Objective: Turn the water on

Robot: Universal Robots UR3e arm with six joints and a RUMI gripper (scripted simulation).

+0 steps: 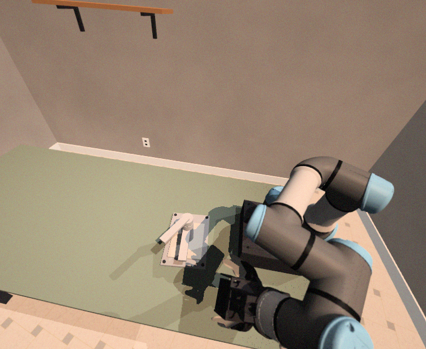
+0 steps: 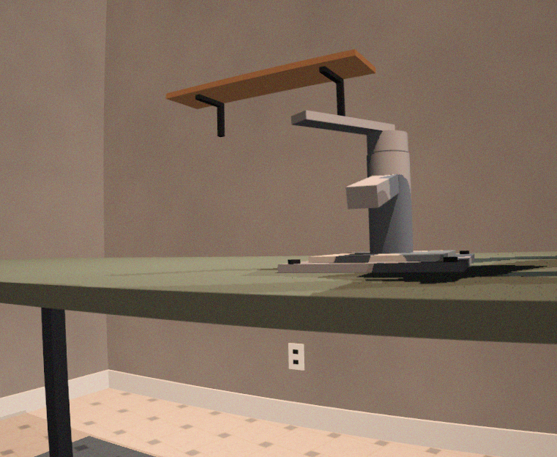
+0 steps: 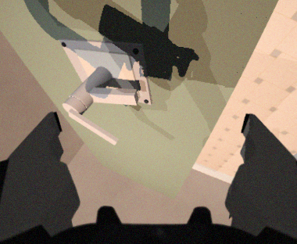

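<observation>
The grey tap (image 1: 186, 223) stands upright on a pale base plate (image 1: 186, 240) bolted to the green table. Its flat lever (image 1: 171, 230) runs out from the top cap, roughly level, and the spout (image 1: 183, 245) sits lower. In the exterior view the lever (image 2: 342, 121) lies horizontal above the spout (image 2: 372, 191). My gripper (image 1: 228, 296) hovers above the table to the front right of the tap, apart from it. In the wrist view the fingers stand wide open and empty, with the tap (image 3: 88, 91) and its lever (image 3: 93, 127) ahead at the upper left.
The robot's base block (image 1: 254, 232) stands on the table right of the tap. The arm's elbow links (image 1: 318, 225) bulk above it. A wooden wall shelf (image 2: 271, 77) hangs high behind. The table edge and the tiled floor lie near the gripper.
</observation>
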